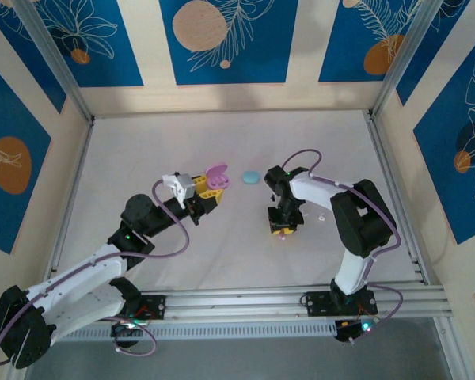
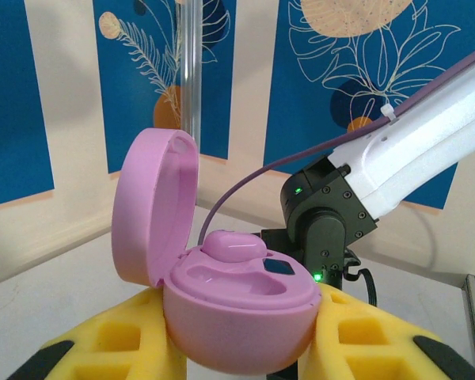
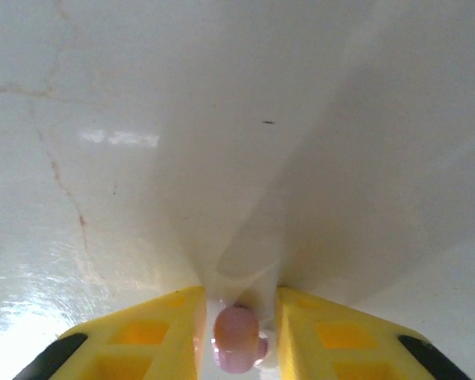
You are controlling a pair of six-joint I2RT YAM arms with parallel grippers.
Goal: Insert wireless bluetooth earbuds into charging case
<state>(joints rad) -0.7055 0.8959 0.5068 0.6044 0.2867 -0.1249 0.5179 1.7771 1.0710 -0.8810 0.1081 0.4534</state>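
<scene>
- Yellow fingers (image 2: 103, 344) of the left gripper (image 1: 210, 192) sit closest to the lens in the left wrist view. They are closed from both sides on the lower shell of the pink charging case (image 2: 237, 317), which is held up above the table (image 1: 142, 142)
- Hinged at the left side of the pink charging case, the lid (image 2: 154, 206) stands open, nearly upright
- One pink earbud (image 2: 233, 244) rests in the far socket of the pink charging case, its rounded back rising above the rim
- Just right of the pink charging case, and apart from it, a pale blue case (image 1: 252, 176) lies closed on the table
- Further right of the pink charging case, and nearer the arm bases than it, the right gripper (image 1: 283, 229) points straight down at the table
- Seen from the right wrist, its jaws stand a little apart with a second pink earbud (image 3: 237, 350) lying on the table between them. A pale sliver shows on either side of the bud, so the pads bracket it rather than pinch it
</scene>
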